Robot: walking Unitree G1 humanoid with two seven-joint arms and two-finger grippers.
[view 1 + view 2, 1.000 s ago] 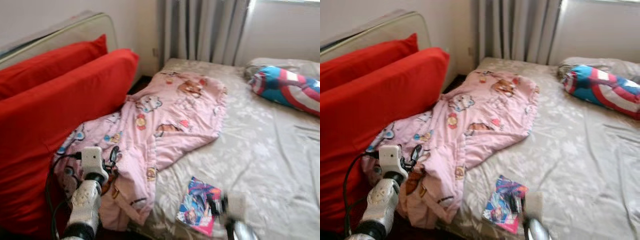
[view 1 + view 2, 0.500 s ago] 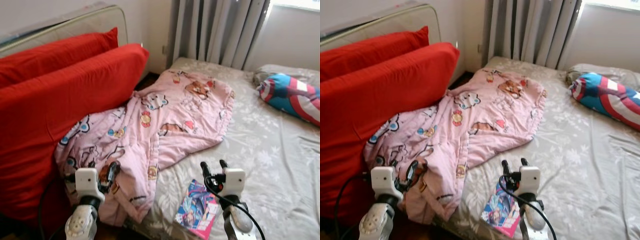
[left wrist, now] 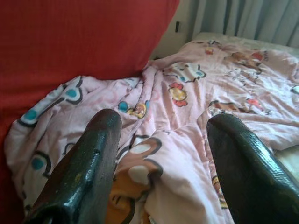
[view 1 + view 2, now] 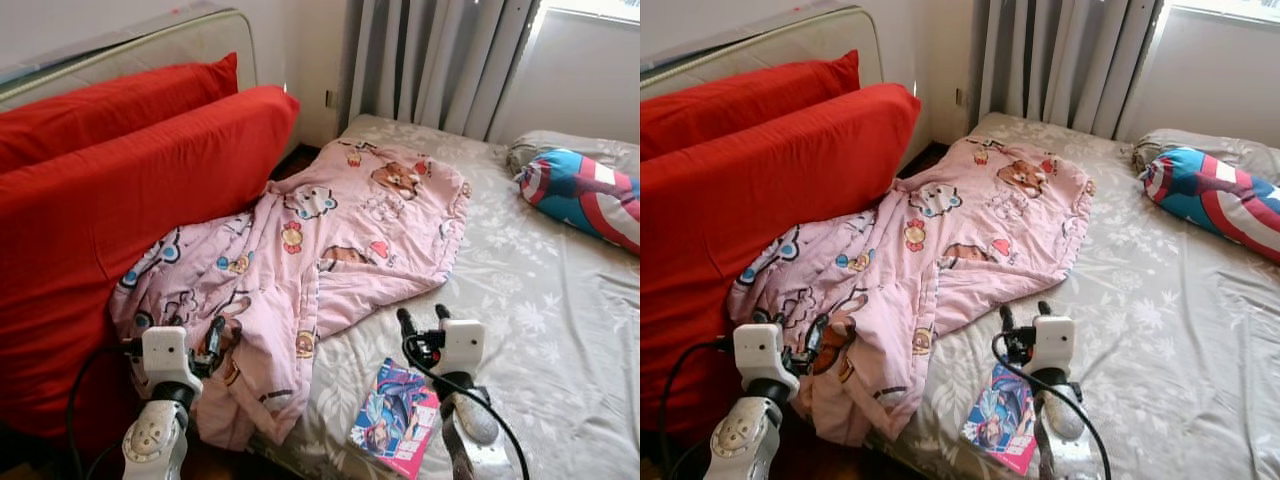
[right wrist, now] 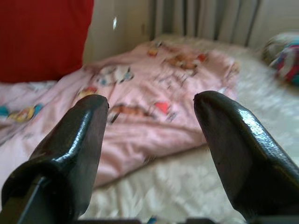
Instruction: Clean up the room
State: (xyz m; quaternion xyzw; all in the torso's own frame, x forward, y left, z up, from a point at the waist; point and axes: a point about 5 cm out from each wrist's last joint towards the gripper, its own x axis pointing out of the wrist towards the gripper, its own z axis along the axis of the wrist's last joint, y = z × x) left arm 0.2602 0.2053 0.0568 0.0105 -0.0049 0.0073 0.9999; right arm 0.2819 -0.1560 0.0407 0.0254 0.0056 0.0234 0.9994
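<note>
Pink cartoon-print quilt [image 4: 320, 250] is lying crumpled across the near left part of your grey floral-patterned bed sheet [image 4: 540, 300], its left edge bunching up against the lower of two large red cushions [image 4: 130, 210] that are leaning on the padded headboard [image 4: 130, 50]. You are holding your left gripper [image 4: 213, 337] just above the quilt's near hanging corner; its two black fingers [image 3: 84, 168] are standing well apart and gripping nothing, with the quilt showing between them in the left wrist view. You are holding your right gripper [image 4: 420, 320] over the sheet just beside the quilt's right edge, its fingers [image 5: 233, 144] likewise spread wide and empty. A colourful illustrated booklet [image 4: 395, 420] is lying flat on the sheet near the bed's front edge, just below the right gripper and partly behind that arm. A blue, red and white striped bolster pillow [image 4: 585, 195] is resting at the far right of the bed. Grey pleated curtains [image 4: 430, 60] are hanging behind the bed.
</note>
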